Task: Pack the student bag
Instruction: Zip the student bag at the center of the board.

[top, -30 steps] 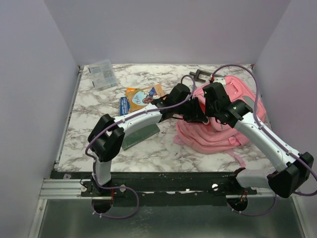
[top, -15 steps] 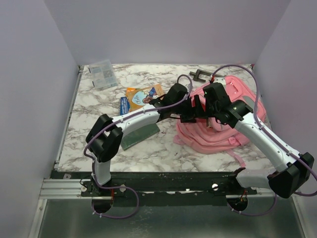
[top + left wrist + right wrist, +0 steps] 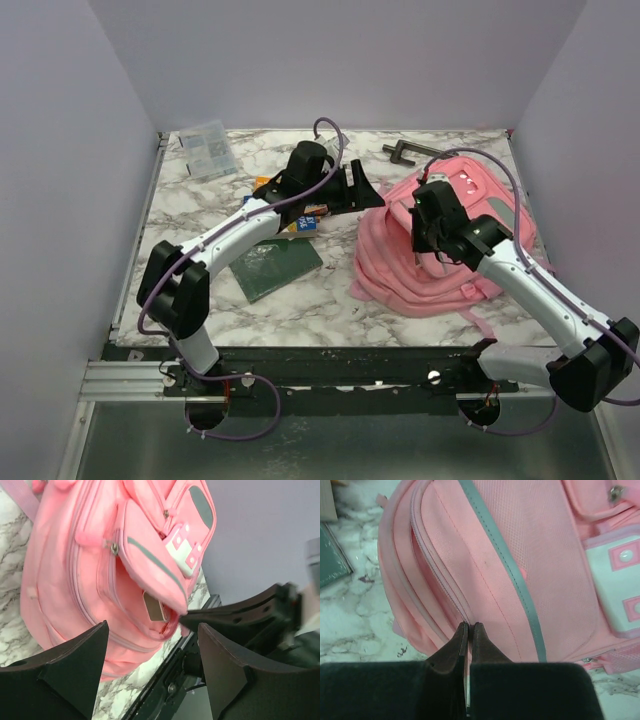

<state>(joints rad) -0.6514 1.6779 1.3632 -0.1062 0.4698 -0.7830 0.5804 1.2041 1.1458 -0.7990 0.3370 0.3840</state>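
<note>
Fingers (image 3: 65, 675) of the left gripper (image 3: 151, 627) stand wide apart with nothing between them. In the left wrist view I see the student bag (image 3: 75, 580) framed in the gap, its white patch (image 3: 180, 550) toward the upper centre.

Overhead: the left arm's elbow sits at lower left. Its forearm runs diagonally up to centre top, and the wrist is bent so the gripper points right, just beside the bag's left edge and not touching it.

Right gripper (image 3: 469, 627): fingers pressed together, tips down on the zipper line of the bag's main compartment. I cannot tell whether they nip a zipper pull. Overhead, the right arm rises from lower right, its forearm angled up and left, with the gripper pointing down over the bag's middle.

The bag lies on the right half of the marble table (image 3: 180, 215), centre right of the overhead frame.

Also on the table:
- a dark green book (image 3: 272, 265) at centre left;
- a clear plastic packet (image 3: 207, 148) at upper left;
- a dark clamp-like metal piece (image 3: 403, 150) above the bag.
</note>
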